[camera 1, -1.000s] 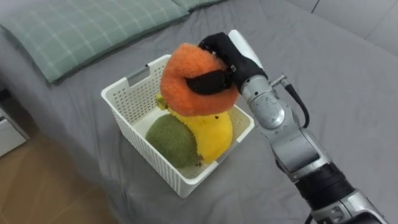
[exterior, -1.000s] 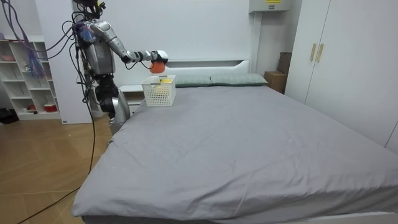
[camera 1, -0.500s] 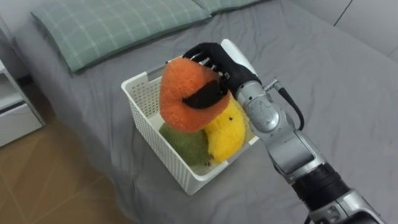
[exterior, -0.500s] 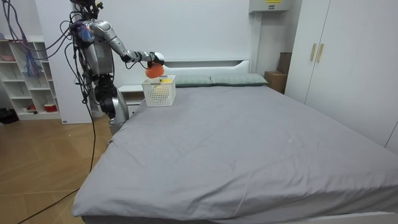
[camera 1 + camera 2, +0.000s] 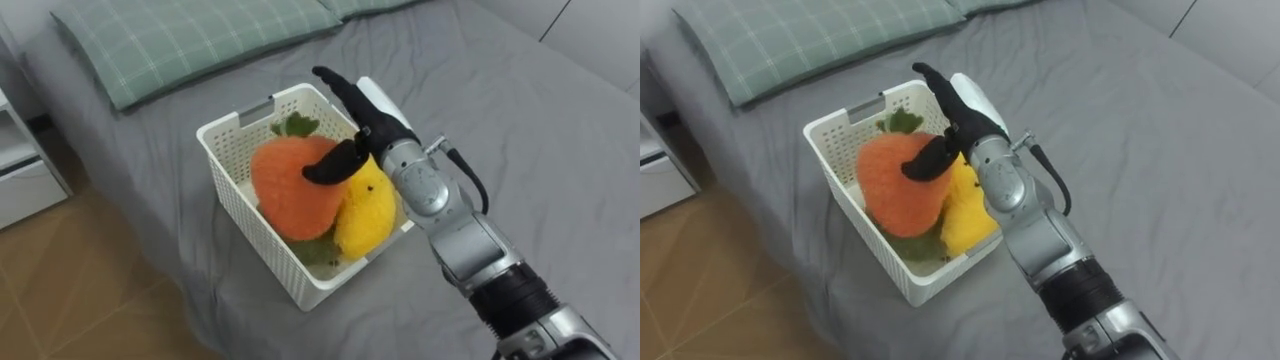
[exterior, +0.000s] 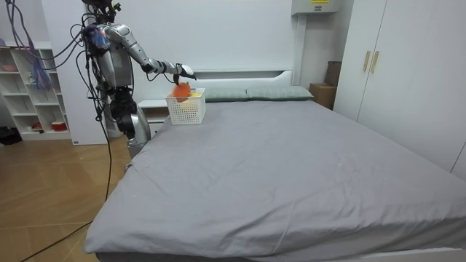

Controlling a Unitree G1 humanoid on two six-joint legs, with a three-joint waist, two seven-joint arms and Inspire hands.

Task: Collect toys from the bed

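- The robot stands on a wooden floor (image 6: 51, 196) at the head corner of a bed (image 5: 520, 150), on the room view's left, with its right arm stretched out over the bed's corner.
- A white slatted basket (image 5: 260, 265) sits on the bed's grey sheet near the edge, just below a green checked pillow (image 5: 190, 40).
- The toys are in the basket. An orange toy (image 5: 290, 185) lies on top and fills the side nearer the pillow.
- A green leaf-like tuft shows at the orange toy's far end, against the basket's far wall.
- A yellow toy (image 5: 365, 215) lies pressed against the orange one, on the side nearer the robot's arm.
- A scrap of a green toy (image 5: 318, 248) shows beneath the two, at the basket's near wall.
- The right hand (image 5: 368, 120) is over the basket's far right part, above the yellow toy.
- Its fingers (image 5: 335, 85) are straight and slightly spread, pointing away from the robot over the basket's rim and holding nothing.
- The thumb lies across the top of the orange toy and appears to touch it, without gripping.
- In the room view, open shelves (image 6: 33, 87) stand behind the robot and a pale wardrobe (image 6: 393, 65) stands at the right.
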